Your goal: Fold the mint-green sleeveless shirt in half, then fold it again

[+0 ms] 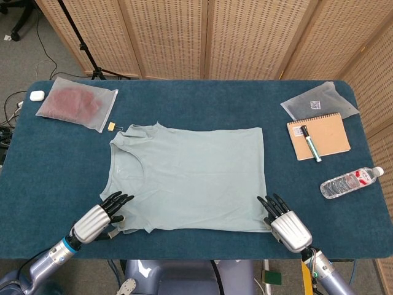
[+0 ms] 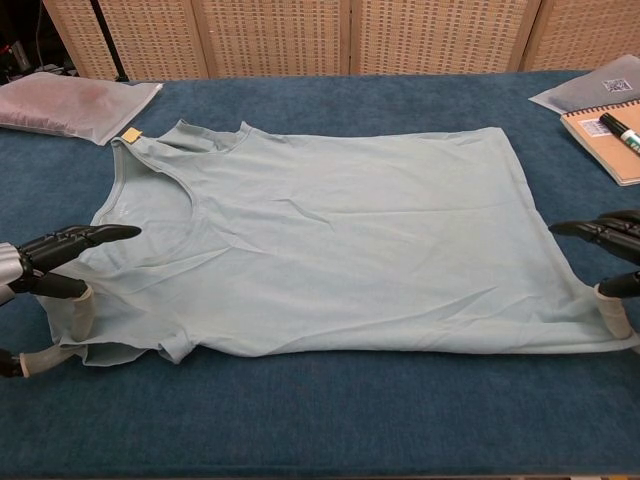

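Observation:
The mint-green sleeveless shirt (image 1: 190, 178) (image 2: 330, 240) lies flat on the blue table (image 1: 202, 98), neck to the left and hem to the right. My left hand (image 1: 98, 218) (image 2: 50, 265) is at the shirt's near-left shoulder corner. Its fingers are spread over the cloth and its thumb is at the edge, where the cloth is bunched inward. My right hand (image 1: 285, 224) (image 2: 610, 260) is at the near-right hem corner, fingers spread above the cloth and thumb tip touching the corner. Both hands pinch the shirt's edge between thumb and finger.
A clear bag with something red (image 1: 77, 103) lies at the back left, with a small yellow tag (image 1: 112, 126) near the collar. At the right are a plastic pouch (image 1: 319, 101), a notebook (image 1: 318, 136) carrying a marker (image 1: 310, 142), and a water bottle (image 1: 350, 182).

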Controlling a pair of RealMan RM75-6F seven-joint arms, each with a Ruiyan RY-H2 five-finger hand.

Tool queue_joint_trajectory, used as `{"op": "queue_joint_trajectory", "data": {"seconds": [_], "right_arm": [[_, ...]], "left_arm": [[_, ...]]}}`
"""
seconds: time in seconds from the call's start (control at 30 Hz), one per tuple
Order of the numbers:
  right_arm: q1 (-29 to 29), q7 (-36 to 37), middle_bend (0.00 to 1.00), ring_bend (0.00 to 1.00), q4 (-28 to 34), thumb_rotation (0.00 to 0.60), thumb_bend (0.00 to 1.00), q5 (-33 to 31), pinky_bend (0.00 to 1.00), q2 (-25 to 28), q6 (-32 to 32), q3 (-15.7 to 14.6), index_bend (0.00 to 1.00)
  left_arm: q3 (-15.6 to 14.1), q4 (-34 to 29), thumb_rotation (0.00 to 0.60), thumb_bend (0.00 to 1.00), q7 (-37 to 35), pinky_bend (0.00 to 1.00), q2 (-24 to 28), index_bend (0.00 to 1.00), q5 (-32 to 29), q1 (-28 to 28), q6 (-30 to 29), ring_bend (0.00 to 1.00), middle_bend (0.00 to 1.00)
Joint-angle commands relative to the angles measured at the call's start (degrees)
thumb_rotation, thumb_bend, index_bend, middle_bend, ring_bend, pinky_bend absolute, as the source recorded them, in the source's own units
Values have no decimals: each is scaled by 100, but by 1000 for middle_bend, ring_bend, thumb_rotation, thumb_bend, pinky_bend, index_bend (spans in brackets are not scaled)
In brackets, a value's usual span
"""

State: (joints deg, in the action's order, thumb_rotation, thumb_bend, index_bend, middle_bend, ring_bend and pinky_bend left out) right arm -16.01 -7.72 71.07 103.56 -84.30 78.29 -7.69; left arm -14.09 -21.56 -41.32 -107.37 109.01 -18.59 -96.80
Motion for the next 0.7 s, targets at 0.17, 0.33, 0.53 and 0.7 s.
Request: {"op": "queue_joint_trajectory", "data": {"seconds": [0.17, 0.33, 0.53, 0.7], "right_arm": [[-5, 30, 0, 0, -2, 600, 517, 14, 1, 6, 13, -7, 662], [-7, 67, 0, 0, 4, 600, 517, 36, 1, 23, 41, -16, 662], [-21, 135, 0, 0, 15, 600, 516, 81, 1, 40, 62, -40, 662], [-49, 227, 0, 0, 29, 600, 517, 156, 1, 72, 79, -85, 664]], "left_arm": [[-17, -16, 600, 476, -67, 0, 1, 715, -52, 0, -14, 0, 0], [-28, -32, 600, 478, -105, 0, 18, 724, -79, 10, -71, 0, 0], [-47, -64, 600, 480, -144, 0, 63, 733, -103, 22, -134, 0, 0], [-77, -107, 600, 481, -137, 0, 124, 739, -95, 32, -207, 0, 0]]}}
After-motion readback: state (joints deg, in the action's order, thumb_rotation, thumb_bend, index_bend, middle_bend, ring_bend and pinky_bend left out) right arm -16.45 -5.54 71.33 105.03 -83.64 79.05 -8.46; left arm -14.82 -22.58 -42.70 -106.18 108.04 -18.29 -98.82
